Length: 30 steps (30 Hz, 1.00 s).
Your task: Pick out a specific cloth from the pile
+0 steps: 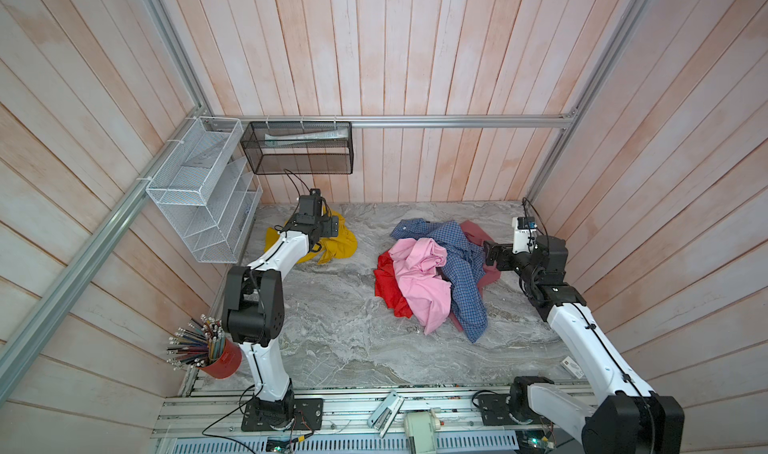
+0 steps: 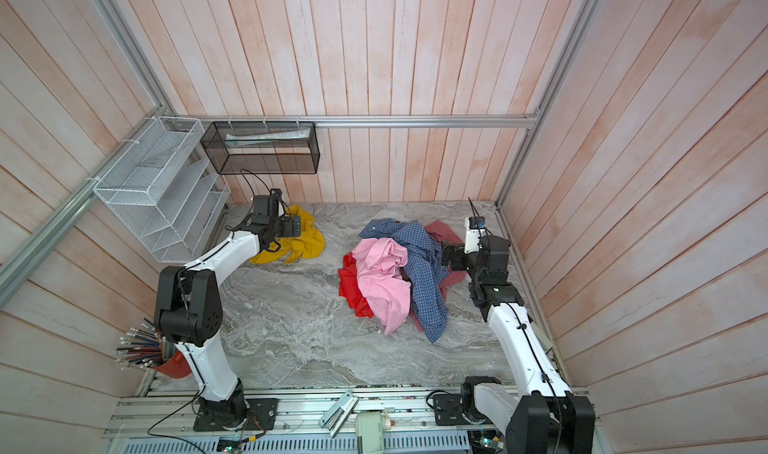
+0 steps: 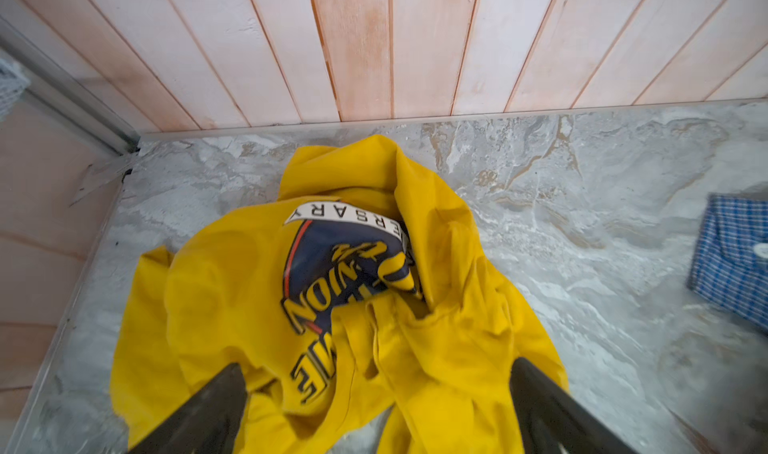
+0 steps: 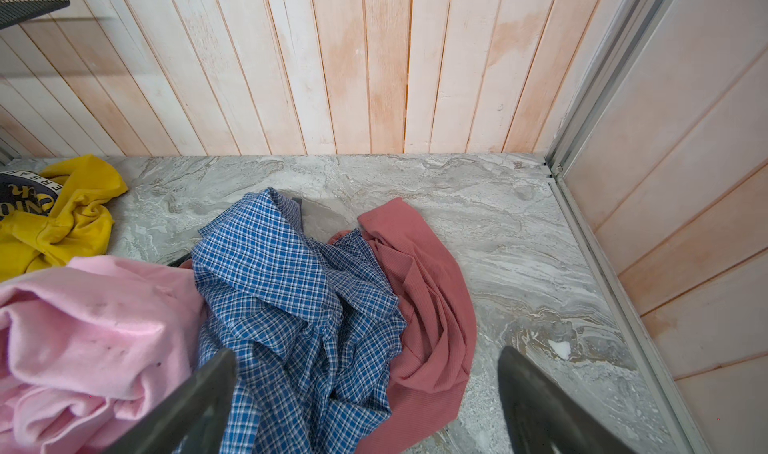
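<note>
Left wrist view: cloth (image 3: 224, 290) crumpled, print up, long along back wall (image 3: 374, 36); left fingers (image 3: 199, 414), right fingers (image 4: 187, 410) spread.

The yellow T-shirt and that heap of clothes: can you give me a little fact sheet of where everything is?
Yellow T-shirt: crumpled on the marble table, apart from the pile
Pile: pink, red, blue-checked and dusty red garments
Left gripper: open, over the T-shirt
Right gripper: open, over the pile
</note>
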{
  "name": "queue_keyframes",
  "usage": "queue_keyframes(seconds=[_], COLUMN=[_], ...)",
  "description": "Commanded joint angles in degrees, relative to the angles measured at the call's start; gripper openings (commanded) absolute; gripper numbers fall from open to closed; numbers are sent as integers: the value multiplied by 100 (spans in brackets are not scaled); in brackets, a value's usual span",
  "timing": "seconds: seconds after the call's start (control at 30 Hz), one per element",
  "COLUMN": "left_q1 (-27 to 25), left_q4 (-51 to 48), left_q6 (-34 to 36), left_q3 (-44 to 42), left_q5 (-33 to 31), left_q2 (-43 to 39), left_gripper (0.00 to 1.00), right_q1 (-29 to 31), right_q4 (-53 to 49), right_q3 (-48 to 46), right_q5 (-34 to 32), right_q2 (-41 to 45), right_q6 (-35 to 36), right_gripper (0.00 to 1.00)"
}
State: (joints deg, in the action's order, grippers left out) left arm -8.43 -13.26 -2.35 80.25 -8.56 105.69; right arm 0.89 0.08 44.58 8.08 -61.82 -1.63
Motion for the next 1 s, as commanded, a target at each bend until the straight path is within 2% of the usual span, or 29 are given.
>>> queue_keyframes(seconds=[0.0,0.03,0.13,0.23,0.27,0.43,0.67,0.97], left_q1=[-35,-92,-491,-766,-815,-870,-923,-906], left_q4=[266,240,-213,-466,-368,448,1181,958], left_q6=[-170,-153,46,-172,-449,-1257,-1748,-2124], left_q3=[-595,-762,-871,-926,-1060,-2062,-3519,-4215], left_q5=[334,373,-202,-414,-411,-435,-843,-1444], left_q2=[-484,-528,-291,-106,-153,-870,-2276,-3005], left_gripper=[100,100,100,100,100,100,100,100], right_q1=[-72,-88,-104,-106,-106,-137,-388,-457], right_q4=[219,263,411,453,458,637,1298,1757], right_q3=[-140,-157,-195,-178,-177,-439,-1121,-1431], right_q5=[185,208,297,365,366,215,454,361], right_q2=[20,0,-93,-200,-210,-158,2,-128], right_q6=[74,64,14,-14,-15,171,195,231], right_gripper=[98,98,98,98,98,98,98,98])
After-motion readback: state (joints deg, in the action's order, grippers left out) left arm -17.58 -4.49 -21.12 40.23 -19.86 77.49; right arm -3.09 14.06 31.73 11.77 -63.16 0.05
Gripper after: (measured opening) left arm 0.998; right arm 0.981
